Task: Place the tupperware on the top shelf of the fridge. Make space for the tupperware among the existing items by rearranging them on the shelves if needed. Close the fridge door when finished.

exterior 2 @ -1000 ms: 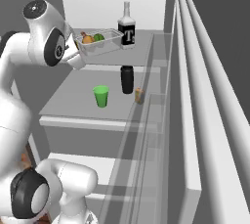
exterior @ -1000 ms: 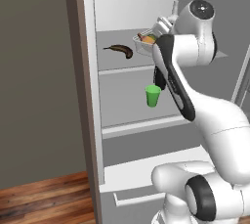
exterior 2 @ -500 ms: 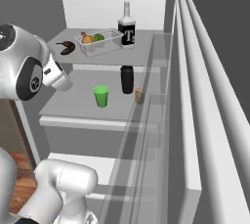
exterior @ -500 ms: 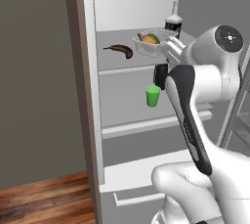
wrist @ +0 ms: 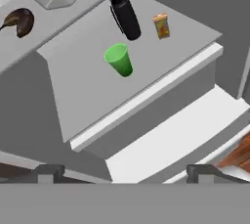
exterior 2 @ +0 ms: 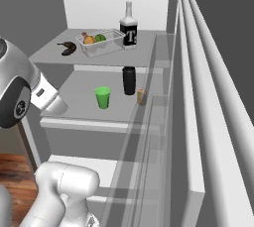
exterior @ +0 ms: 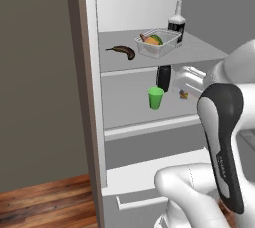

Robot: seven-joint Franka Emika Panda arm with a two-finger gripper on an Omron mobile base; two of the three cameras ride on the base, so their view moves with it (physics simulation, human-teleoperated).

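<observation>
Hanging released, the tool (wrist: 122, 171) faces the green cup (wrist: 118, 59); tupperware (exterior 2: 99, 42) sits above on the top shelf (exterior 2: 54, 51).

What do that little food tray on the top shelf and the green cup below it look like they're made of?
The tupperware looks like thin clear or milky plastic: its walls let the orange and green food show through. The green cup looks like matte plastic, an even flat green with no shine or see-through, though a rendered picture leaves that open. The top shelf under the tray reads as smooth light-grey panel, material unclear.
</observation>
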